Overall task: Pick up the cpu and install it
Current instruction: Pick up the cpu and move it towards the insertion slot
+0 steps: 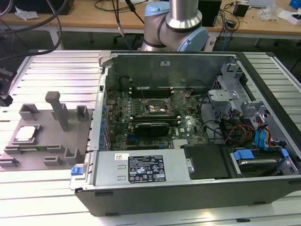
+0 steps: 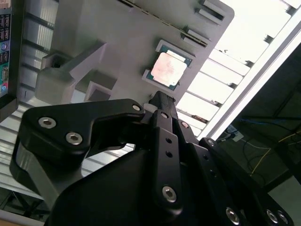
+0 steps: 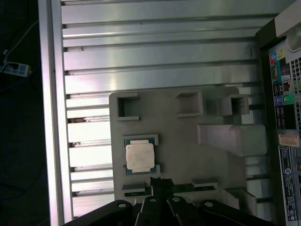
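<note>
The small flat square cpu [image 1: 26, 134] with a silvery-white metal lid and darker rim lies flat in a shallow seat on the grey plastic fixture plate [image 1: 47, 134]. In both wrist views the cpu [image 3: 139, 156] [image 2: 167, 69] sits near one edge of the fixture plate [image 3: 183, 141] [image 2: 122, 33], lid uppermost.

The fixture plate rests on the slotted aluminium table [image 1: 56, 66], at the exterior view's left of the open dark computer case [image 1: 188, 197] and apart from it. A grey upright post [image 1: 59, 110] stands on the plate, beside the cpu's seat.

The black gripper [image 3: 161, 181] [image 2: 160, 98] is clear of the cpu and touches nothing. In the first wrist view its fingers [image 3: 156, 184] are drawn together with no visible gap, and nothing is held between them. The tips point toward the plate edge just beside the cpu.

Inside the case, the green motherboard [image 1: 188, 125] carries a square socket frame [image 1: 157, 107] near its middle, with a black graphics card [image 1: 151, 127] just beside it. The silver and pale blue robot arm [image 1: 181, 19] rises behind the case.
</note>
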`<action>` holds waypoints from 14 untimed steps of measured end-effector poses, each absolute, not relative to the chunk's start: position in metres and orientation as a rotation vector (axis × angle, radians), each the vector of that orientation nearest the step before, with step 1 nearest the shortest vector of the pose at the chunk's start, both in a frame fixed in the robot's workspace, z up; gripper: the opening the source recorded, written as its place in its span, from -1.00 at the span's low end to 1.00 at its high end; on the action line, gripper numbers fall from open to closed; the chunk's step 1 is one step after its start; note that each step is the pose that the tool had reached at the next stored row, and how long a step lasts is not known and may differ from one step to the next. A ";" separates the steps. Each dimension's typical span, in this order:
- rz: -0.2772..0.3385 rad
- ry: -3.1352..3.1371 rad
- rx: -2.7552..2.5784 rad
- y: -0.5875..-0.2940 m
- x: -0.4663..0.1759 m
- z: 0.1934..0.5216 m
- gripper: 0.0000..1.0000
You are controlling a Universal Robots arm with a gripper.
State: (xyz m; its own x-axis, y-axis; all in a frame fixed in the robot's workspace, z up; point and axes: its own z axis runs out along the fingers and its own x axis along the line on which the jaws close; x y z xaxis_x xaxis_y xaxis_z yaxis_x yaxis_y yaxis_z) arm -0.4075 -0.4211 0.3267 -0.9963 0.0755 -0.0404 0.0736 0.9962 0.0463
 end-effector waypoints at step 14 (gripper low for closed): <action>0.071 3.096 0.116 -0.421 -0.415 0.323 -0.79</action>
